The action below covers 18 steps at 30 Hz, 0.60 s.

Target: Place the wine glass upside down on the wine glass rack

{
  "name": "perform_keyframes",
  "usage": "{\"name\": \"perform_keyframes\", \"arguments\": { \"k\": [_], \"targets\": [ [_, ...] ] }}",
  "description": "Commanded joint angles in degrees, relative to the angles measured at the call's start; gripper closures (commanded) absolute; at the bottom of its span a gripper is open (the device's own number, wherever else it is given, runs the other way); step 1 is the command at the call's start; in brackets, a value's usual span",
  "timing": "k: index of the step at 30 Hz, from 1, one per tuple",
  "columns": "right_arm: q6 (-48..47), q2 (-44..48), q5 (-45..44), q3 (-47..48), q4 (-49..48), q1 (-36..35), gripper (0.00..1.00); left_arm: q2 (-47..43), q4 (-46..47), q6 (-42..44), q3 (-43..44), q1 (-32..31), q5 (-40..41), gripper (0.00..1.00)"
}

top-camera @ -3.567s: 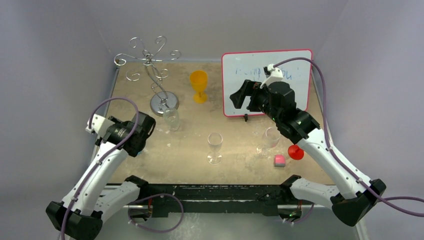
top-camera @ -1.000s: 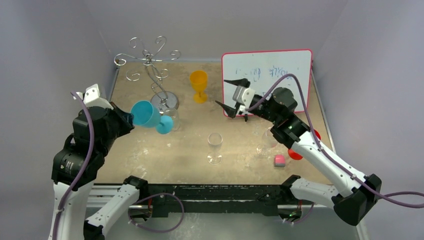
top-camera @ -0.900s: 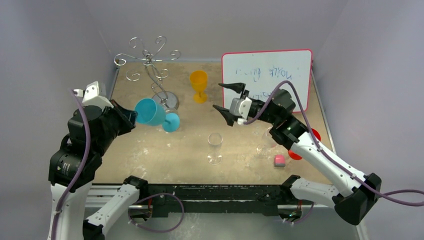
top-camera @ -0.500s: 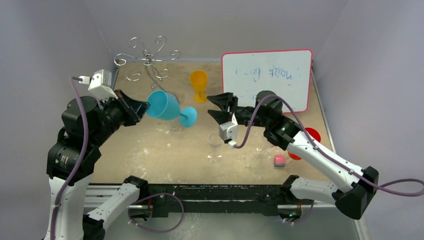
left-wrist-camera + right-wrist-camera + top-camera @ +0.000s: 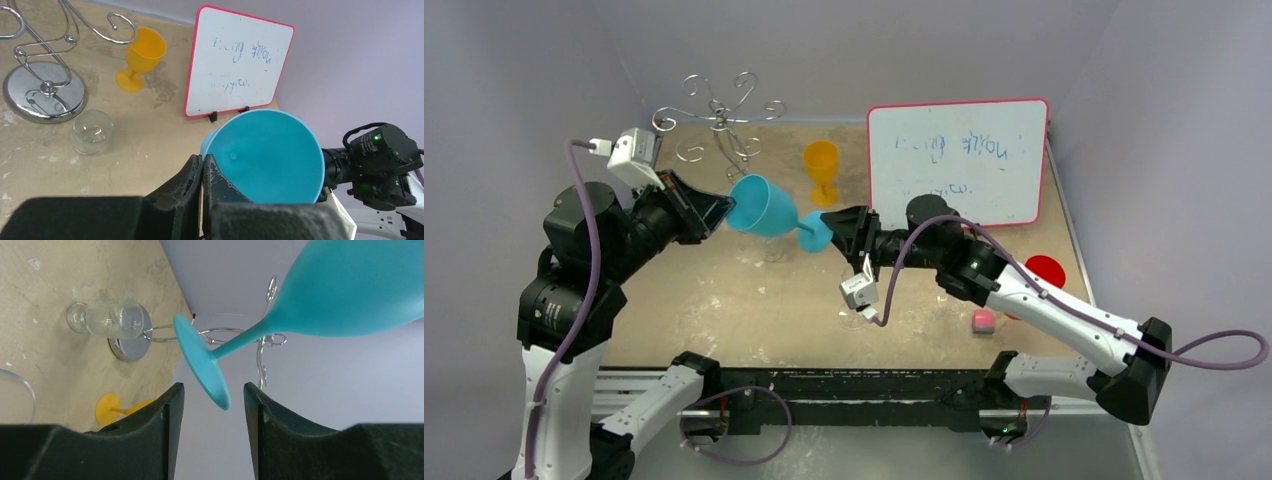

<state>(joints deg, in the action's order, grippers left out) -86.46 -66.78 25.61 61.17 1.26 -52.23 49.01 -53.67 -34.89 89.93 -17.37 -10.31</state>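
Observation:
A teal wine glass (image 5: 764, 207) hangs in the air, lying nearly on its side with its foot (image 5: 816, 230) pointing right. My left gripper (image 5: 721, 208) is shut on its rim; the left wrist view looks into the bowl (image 5: 270, 150) past the pinching fingertips (image 5: 204, 160). My right gripper (image 5: 836, 225) is open, one finger on each side of the foot's edge (image 5: 202, 367), with a gap on both sides. The wine glass rack (image 5: 724, 125), silver wire with curled arms, stands at the back left, its round base (image 5: 44, 92) on the table.
A yellow goblet (image 5: 821, 170) and a whiteboard (image 5: 954, 160) stand at the back. One small clear glass (image 5: 92, 131) sits beside the rack base, another (image 5: 854, 305) under my right wrist. A red goblet (image 5: 1044, 270) and pink cube (image 5: 983, 320) lie right.
My left arm has carried the teal glass up and to the right. My right gripper has swung left to the glass's foot, and its jaws have narrowed.

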Motion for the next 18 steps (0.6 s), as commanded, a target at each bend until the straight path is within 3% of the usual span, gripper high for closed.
{"name": "perform_keyframes", "arguments": {
  "k": [1, 9, 14, 17, 18],
  "targets": [
    [-4.36, 1.47, -1.45, 0.80, -3.66, -0.97, 0.52, 0.97, 3.05, -0.51, 2.08, 0.26, -1.94, 1.00],
    [-5.81, -0.04, -1.86, 0.71, -4.09, -1.27, 0.68, 0.84, 5.54, -1.99, -0.75, 0.31, -3.24, 1.00],
    [-5.47, 0.35, -0.76, 0.12, -4.41, -1.23, 1.00, 0.91, 7.08, -2.90, -2.91, 0.24, -2.74, 1.00],
    [-4.60, 0.47, -0.57, 0.41, -3.82, -1.28, 1.00, 1.42, 7.57, -3.27, -3.09, 0.31, -2.10, 1.00],
    [-4.34, 0.37, -0.56, 0.70, -3.21, -1.25, 1.00, 1.30, 7.83, -3.45, -3.14, 0.30, -1.51, 0.91]
  ]
}}
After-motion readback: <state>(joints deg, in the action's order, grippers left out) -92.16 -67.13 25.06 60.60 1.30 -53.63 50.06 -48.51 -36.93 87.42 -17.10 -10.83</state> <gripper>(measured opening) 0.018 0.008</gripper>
